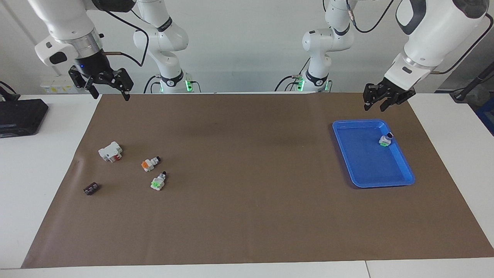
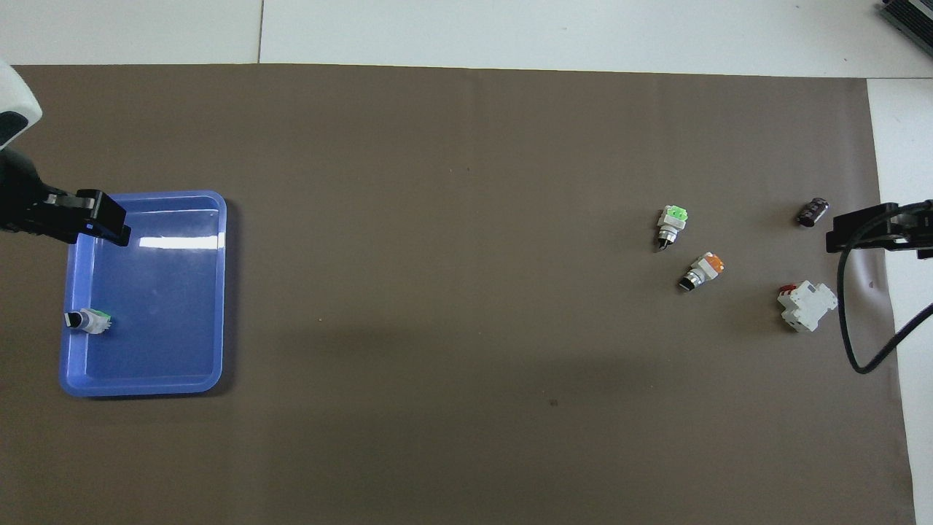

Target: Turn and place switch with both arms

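One white switch with a black knob and a green end point(image 1: 386, 139) lies in the blue tray point(image 1: 366, 162) toward the left arm's end of the table; it also shows in the overhead view point(image 2: 89, 320), in the tray point(image 2: 160, 306). A second switch of the same kind point(image 1: 158, 181) lies on the brown mat toward the right arm's end, also seen from overhead point(image 2: 670, 226). My left gripper point(image 1: 375, 106) is open and empty, raised over the tray. My right gripper point(image 1: 110, 94) is open and empty, raised over the mat at its own end.
An orange-marked white switch point(image 1: 150, 164) and a larger white block with red point(image 1: 110, 151) lie nearer to the robots than the second green switch. A small dark part point(image 1: 91, 189) lies beside them. A black box point(image 1: 19, 116) sits off the mat.
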You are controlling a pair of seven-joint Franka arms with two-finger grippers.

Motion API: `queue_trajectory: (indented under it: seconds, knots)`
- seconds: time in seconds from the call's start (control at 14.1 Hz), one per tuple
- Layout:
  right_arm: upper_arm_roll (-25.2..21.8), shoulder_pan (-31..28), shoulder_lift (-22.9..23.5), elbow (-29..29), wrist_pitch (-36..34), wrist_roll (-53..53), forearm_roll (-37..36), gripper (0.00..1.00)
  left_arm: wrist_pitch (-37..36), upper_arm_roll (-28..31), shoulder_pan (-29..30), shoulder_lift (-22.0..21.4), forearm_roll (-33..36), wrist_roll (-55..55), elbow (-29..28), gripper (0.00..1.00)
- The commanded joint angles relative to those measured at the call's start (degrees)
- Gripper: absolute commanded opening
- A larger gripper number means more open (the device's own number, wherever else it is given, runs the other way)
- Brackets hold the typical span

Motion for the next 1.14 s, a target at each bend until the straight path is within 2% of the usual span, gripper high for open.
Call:
queue_trajectory:
  seconds: [0.0,0.43,1.06]
  knots:
    - [0.18,-0.05,-1.92,-3.28,0.51,0.82,1.49,1.0,-0.52,0.67,-0.06,-2.64,-0.2,-0.74,-1.78,1.0]
    - [0.18,0.39,-1.84,-3.03,0.61,0.72,0.26,1.0,4.92,0.84,0.38,-2.56,0.5,-0.48,-1.96,1.0]
    - [0.09,0.3,-1.84,-3.11,0.08,0.99,-0.45,1.0,5.63,0.84,0.47,-2.64,2.18,-0.22,-2.4,1.0]
